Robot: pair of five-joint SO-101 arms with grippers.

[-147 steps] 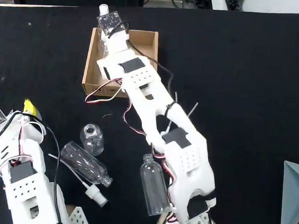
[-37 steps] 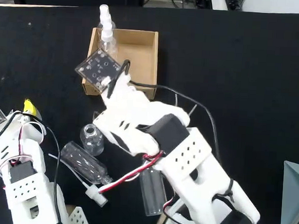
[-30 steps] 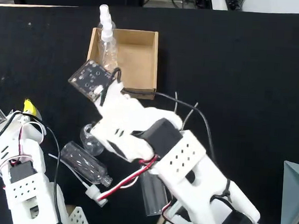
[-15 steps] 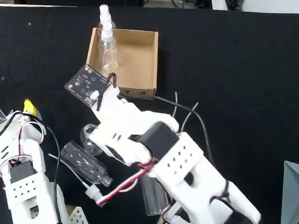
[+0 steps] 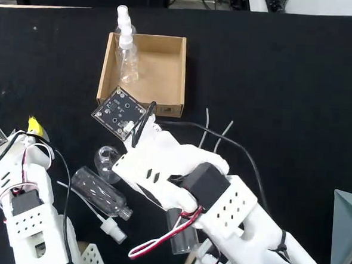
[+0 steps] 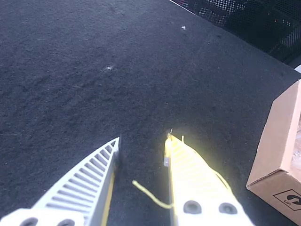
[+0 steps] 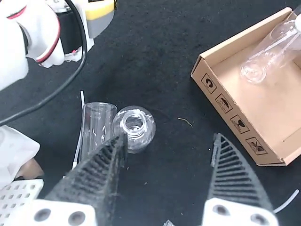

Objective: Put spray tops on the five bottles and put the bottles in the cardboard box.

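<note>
The right gripper [image 7: 169,137] hangs over the black bench [image 5: 286,85] with its dark jaws spread wide and nothing between them. In the high view it sits just off the 6 o'clock wall of the cardboard box [image 5: 161,77], which lies toward 11 o'clock on the bench. Inside the box, two capped bottles lean into the 11 o'clock corner, their white sprayers poking over the rim.

At about 7 o'clock from the right gripper stands an upright bottle [image 5: 107,162], open-necked, close by one finger [image 7: 101,174]. Just beside it at its 6 o'clock is a lying bottle [image 5: 99,192], neck pointing to roughly 4 o'clock, with a loose spray top [image 5: 113,230] near that neck. A third bottle [image 5: 178,241] seems to lie under the right arm, mostly covered.

The left gripper [image 6: 142,139] hangs at 9 o'clock over the bench, well apart from the bottles, its white and yellow jaws partly open and holding nothing.
</note>
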